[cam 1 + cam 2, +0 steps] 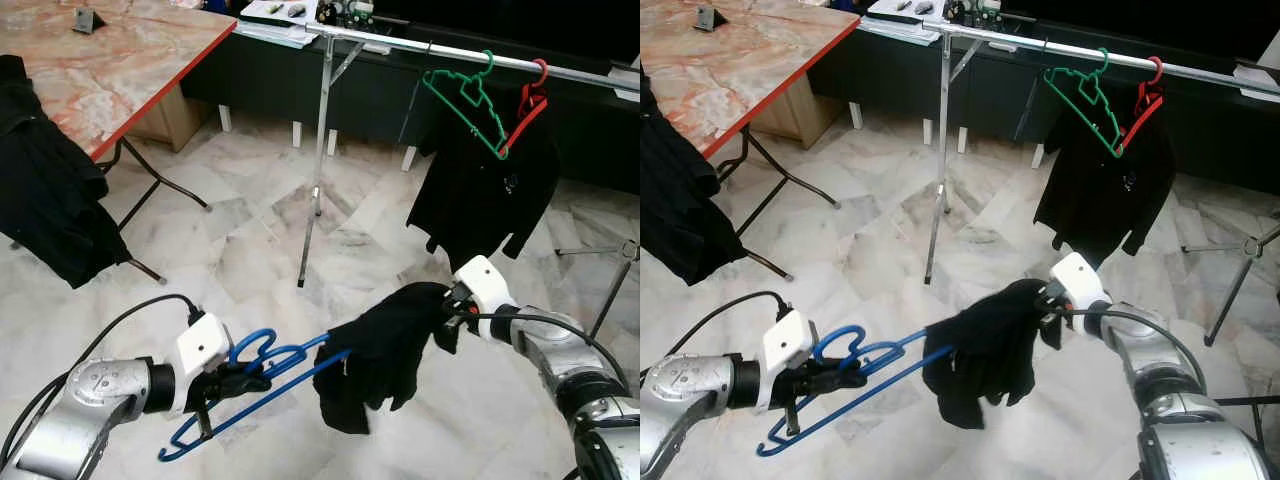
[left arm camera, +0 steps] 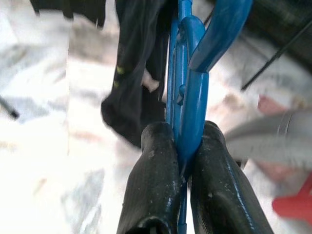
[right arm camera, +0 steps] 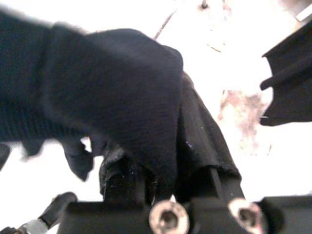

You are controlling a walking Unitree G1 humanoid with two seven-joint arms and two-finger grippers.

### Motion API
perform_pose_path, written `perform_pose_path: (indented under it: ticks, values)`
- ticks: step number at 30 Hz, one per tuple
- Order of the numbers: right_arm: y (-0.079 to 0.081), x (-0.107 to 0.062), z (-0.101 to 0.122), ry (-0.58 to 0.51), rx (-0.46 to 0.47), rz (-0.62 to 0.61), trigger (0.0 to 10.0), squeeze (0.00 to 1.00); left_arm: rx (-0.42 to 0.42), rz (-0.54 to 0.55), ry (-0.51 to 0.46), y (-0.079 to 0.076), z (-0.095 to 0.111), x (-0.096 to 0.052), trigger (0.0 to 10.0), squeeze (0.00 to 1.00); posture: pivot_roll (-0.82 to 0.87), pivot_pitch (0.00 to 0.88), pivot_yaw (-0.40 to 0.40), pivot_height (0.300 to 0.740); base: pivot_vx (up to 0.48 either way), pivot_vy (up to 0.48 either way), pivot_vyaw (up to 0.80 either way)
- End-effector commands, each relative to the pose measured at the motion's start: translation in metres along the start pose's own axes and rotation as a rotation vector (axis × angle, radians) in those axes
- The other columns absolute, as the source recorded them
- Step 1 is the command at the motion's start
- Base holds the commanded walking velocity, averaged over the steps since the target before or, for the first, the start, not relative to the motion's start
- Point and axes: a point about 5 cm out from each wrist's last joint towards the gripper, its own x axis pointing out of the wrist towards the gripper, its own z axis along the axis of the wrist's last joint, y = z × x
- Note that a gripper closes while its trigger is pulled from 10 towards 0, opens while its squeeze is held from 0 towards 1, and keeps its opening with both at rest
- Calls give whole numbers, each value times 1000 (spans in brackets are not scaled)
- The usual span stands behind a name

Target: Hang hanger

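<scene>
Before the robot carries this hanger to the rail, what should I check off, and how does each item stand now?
1. Left gripper clamped on the blue plastic hanger: ok.
2. Right gripper holds the black garment: ok, fingers buried in cloth.
3. Garment fully seated on the hanger: not ok, it bunches at one end.
4. Hook free to catch the rail: cannot tell.
5. Open stretch on the silver metal clothes rail: ok, left of the green hanger.
6. Robot close enough to the rail: not ok, bare floor between.

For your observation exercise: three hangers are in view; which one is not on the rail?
The blue hanger, pinched in the left gripper; the green hanger and red hanger hook over the rail.
</scene>
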Motion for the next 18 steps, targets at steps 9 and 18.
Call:
perform_pose_path:
  ticks: [9,18]
  values:
    - [-24,-20,-10,10,55,-147,0,0,-36,66,133,-4,-38,-5,0,0,31,203,-105,740,0,0,0]
    - [-19,-22,-34,14,179,-261,0,0,-39,175,309,-1,-80,-12,7529,0,36,221,-88,740,0,0,0]
